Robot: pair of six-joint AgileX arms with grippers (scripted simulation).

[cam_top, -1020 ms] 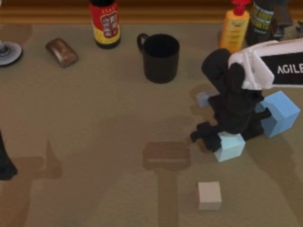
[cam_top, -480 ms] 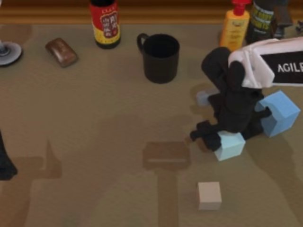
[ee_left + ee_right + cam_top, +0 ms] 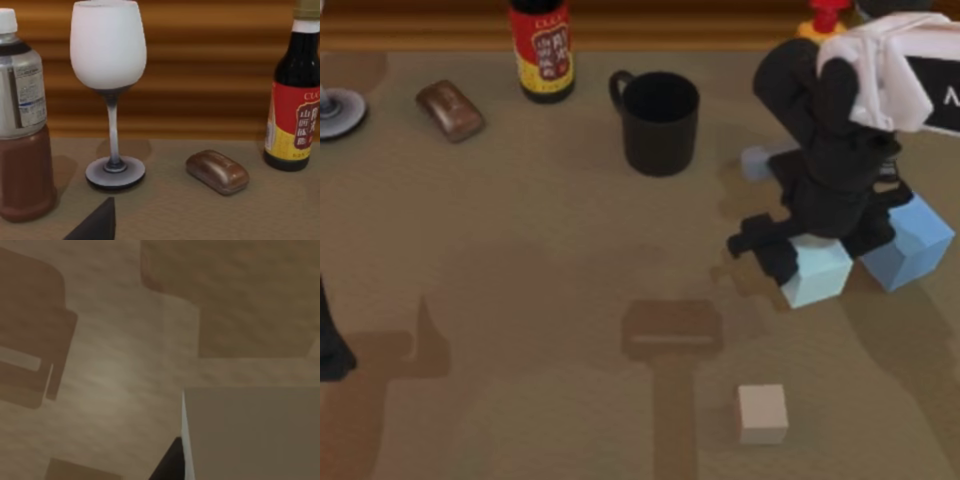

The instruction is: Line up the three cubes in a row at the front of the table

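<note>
My right gripper [image 3: 802, 252] is shut on the pale mint-white cube [image 3: 820, 277] and holds it above the table [image 3: 520, 300] at the right. In the right wrist view this cube [image 3: 250, 435] fills the corner beside one dark finger [image 3: 170, 465]. The sky-blue cube [image 3: 915, 240] rests on the table just to the right, partly under the arm. The small beige cube [image 3: 762, 413] lies alone near the front edge, below the gripper. My left gripper [image 3: 330, 350] stays parked at the left edge; only one dark fingertip [image 3: 95, 225] shows in its wrist view.
At the back stand a black mug [image 3: 660, 120], a soy-sauce bottle [image 3: 542, 50], a brown bar-shaped lump [image 3: 450, 108], a wine glass's foot [image 3: 335, 110] and a red-capped bottle [image 3: 828, 14] behind my right arm. The left wrist view shows the wine glass [image 3: 108, 60] and a drink bottle [image 3: 20, 115].
My right gripper has risen and shifted toward the back with the mint-white cube in it. The blue and beige cubes and the left arm have not moved.
</note>
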